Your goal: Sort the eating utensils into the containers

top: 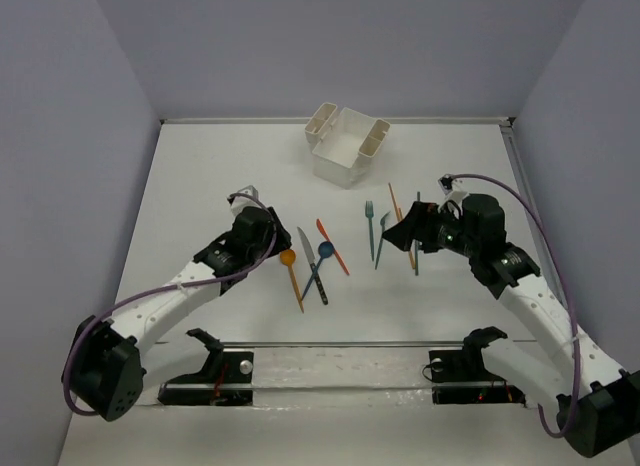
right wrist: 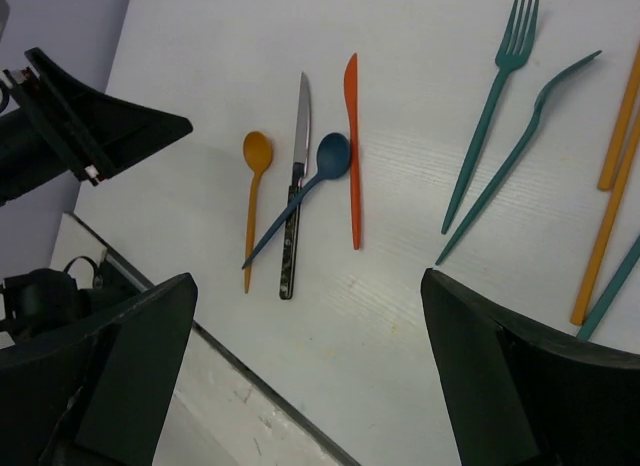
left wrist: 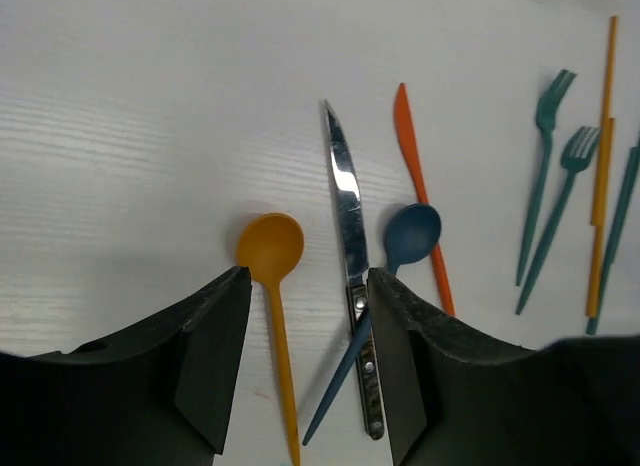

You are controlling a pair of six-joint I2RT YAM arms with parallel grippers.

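The white caddy (top: pixel 345 141) stands at the back centre. An orange spoon (top: pixel 292 276), a metal knife (top: pixel 308 251), a blue spoon (top: pixel 323 254) and an orange knife (top: pixel 333 246) lie together mid-table. Two teal forks (top: pixel 369 226), orange chopsticks (top: pixel 394 204) and a teal chopstick (top: pixel 417 248) lie to their right. My left gripper (left wrist: pixel 307 281) is open and empty, its fingers straddling the orange spoon's (left wrist: pixel 270 248) handle and the blue spoon's (left wrist: pixel 410 236) handle tip. My right gripper (right wrist: pixel 308 286) is wide open and empty, above the table by the forks (right wrist: pixel 495 96) and chopsticks (right wrist: pixel 615 156).
A clear rail (top: pixel 340 344) with two dark brackets runs along the near edge. Side walls close in the table left and right. The left arm (right wrist: pixel 80 126) shows at the upper left of the right wrist view.
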